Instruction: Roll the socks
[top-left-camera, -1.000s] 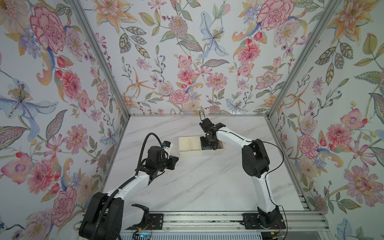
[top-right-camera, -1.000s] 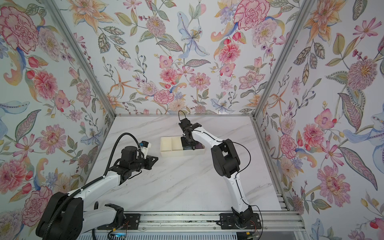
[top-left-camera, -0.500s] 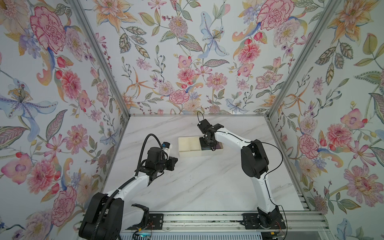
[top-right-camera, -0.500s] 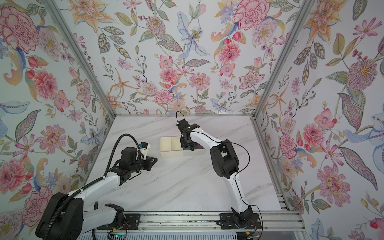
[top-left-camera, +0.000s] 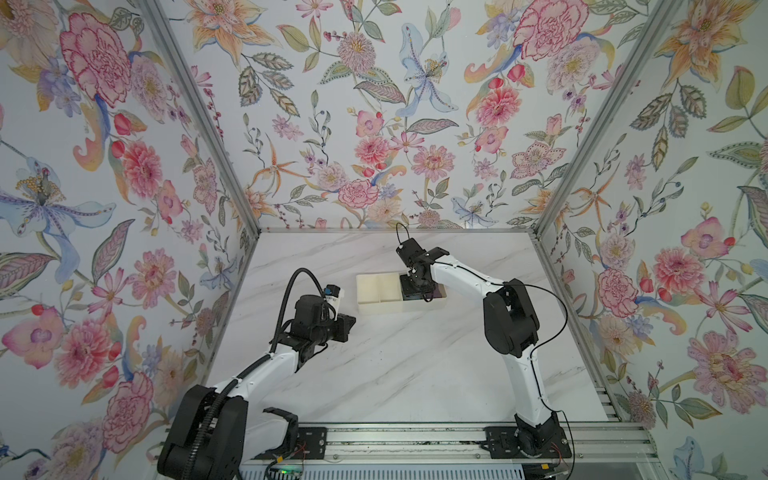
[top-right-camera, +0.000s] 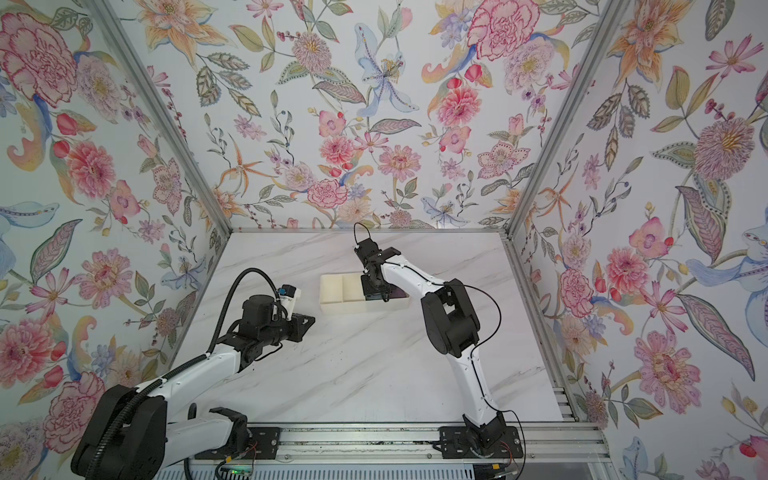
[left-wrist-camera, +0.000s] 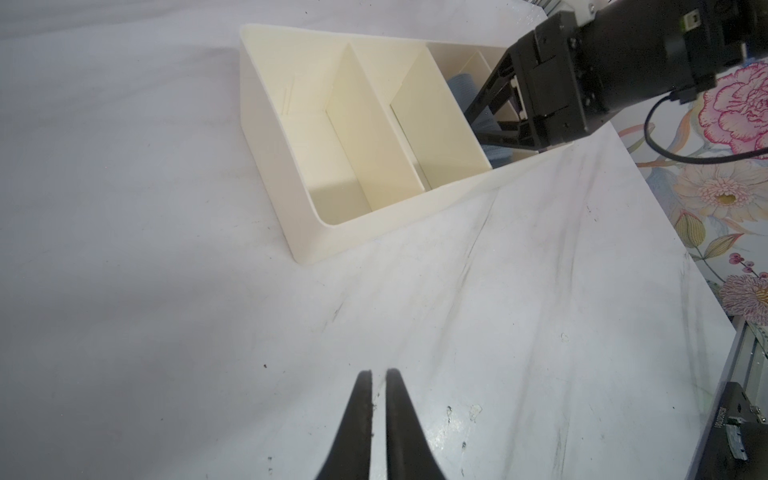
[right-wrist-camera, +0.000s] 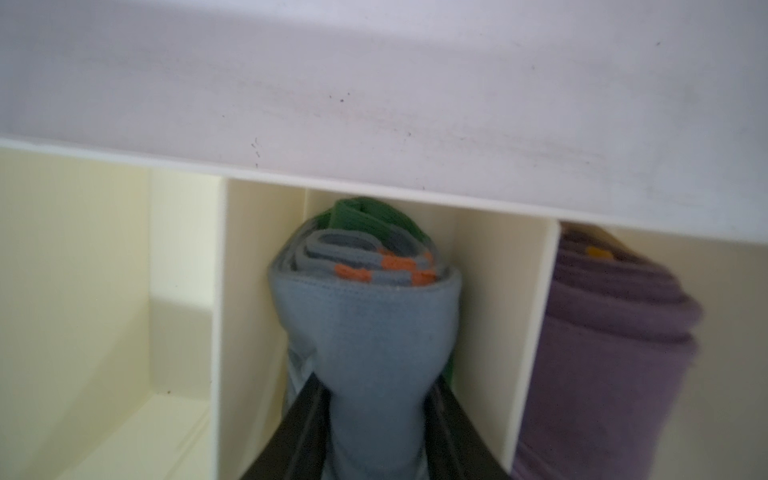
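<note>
The right gripper (right-wrist-camera: 376, 380) reaches down into a cream divided box (right-wrist-camera: 232, 291), and its two black fingers (right-wrist-camera: 309, 415) bear on opposite sides of the socks (right-wrist-camera: 365, 324). The socks form a blue-grey rolled bundle, and the cloth narrows where the fingers pinch it. The bundle sits in one compartment of the box, between the fingers, and extends past the fingertips. At that far end the layers of the roll show orange stripes and a green edge. The compartment next to this gripper, on the side away from the left gripper (left-wrist-camera: 379, 374), holds a dark purple rolled bundle (right-wrist-camera: 602, 353). One divider wall separates it from the socks. On the opposite side of the right gripper, toward the left gripper, the box has two more compartments. In both top views the right gripper stands over the box with its wrist above the box's far rim, and the box rests on the white marble table (top-left-camera: 415, 374). The left gripper is well apart from the box and from the right gripper, over the table on the near side of the box. Its fingers (left-wrist-camera: 357, 415) stand close together with only a thin slit between the tips, and they grip nothing.
</note>
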